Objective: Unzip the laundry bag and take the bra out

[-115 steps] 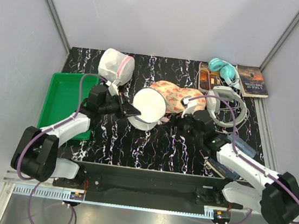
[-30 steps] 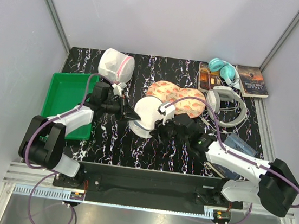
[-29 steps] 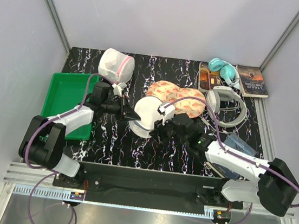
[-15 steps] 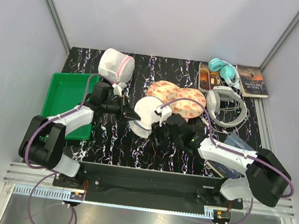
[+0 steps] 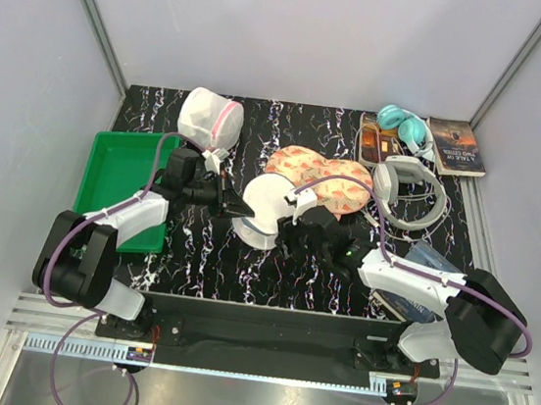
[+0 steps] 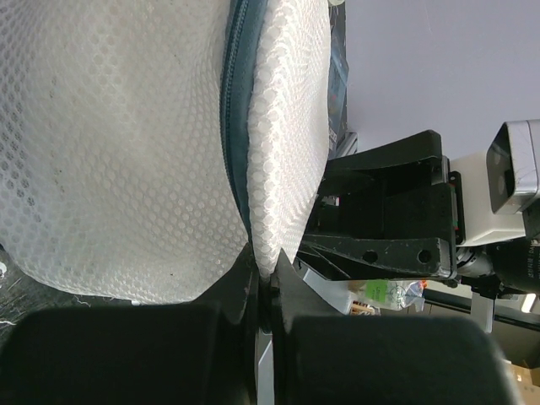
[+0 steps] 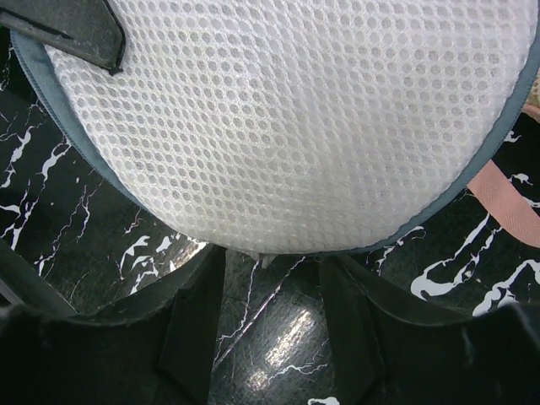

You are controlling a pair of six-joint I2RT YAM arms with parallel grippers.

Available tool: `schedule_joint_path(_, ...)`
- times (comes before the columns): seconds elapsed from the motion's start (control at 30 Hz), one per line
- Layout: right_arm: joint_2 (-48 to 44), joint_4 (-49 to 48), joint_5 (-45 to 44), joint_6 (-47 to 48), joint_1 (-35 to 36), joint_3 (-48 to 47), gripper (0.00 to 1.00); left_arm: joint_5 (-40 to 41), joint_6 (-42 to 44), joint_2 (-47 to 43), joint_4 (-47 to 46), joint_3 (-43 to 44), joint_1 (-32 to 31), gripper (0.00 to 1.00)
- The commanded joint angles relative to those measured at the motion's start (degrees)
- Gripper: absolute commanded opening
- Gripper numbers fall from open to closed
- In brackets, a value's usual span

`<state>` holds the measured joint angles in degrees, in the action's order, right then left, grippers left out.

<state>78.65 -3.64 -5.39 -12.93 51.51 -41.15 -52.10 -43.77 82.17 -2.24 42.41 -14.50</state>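
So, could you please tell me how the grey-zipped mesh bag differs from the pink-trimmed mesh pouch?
The laundry bag has a grey zip band around its rim; the pouch has pink trim. The laundry bag is mid-table, pinched at its rim by the left claw; the pouch stands free at the back left. The laundry bag looks tilted up, while the pouch sits as a dome. Both are white mesh.
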Motion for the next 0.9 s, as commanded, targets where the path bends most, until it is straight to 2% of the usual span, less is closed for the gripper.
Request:
schedule_joint_path(0.0, -0.8, -3.8, -2.2, 1.0, 0.4, -2.8, 0.55, -2.1, 0.1, -2.2, -2.2, 0.9, 0.3, 0.0)
schedule_joint_path(0.2, -0.3, -6.0, -3.4, 1.3, 0.4, -2.9, 0.45, -2.3, -0.3, -2.5, -2.8, -0.2, 0.4, 0.0)
schedule_joint_path(0.47, -0.2, -5.0, -7.0, 1.3, 0.4, -3.1, 0.01, -2.6, -0.6, -2.0, -4.2, -0.7, 0.4, 0.0)
schedule_joint_path(0.63, -2.2, -2.6, -6.2, 2.1, 0.3, -2.8, 0.0, -1.5, 0.6, -1.3, -3.4, 0.1, 0.4, 0.0)
schedule_joint_path(0.67, -2.6, -1.5, -5.6, 2.0, 0.4, -2.7, 0.0, -0.5, 1.8, -1.5, -0.2, 0.6, 0.4, 0.03)
schedule_joint_path(0.7, -3.0, -0.9, -4.9, 2.1, 0.4, -2.8, 0.0, 0.8, 5.2, -2.0, 2.0, 2.2, 0.4, 0.25)
schedule_joint_path(0.77, -3.7, 1.3, -2.0, 1.6, 0.4, -3.1, 0.0, 5.9, 8.9, -3.2, 9.5, 4.4, 0.4, 0.54)
schedule_joint_path(0.83, -3.5, 3.1, 1.0, 1.2, 0.4, -4.3, 0.0, 12.0, 13.8, -6.1, 13.4, 5.7, 0.4, 0.72)
schedule_joint_path(0.87, -3.4, 5.5, 2.0, 0.6, 0.4, -4.6, 0.0, 14.4, 15.2, -7.5, 16.7, 6.7, 0.3, 0.74)
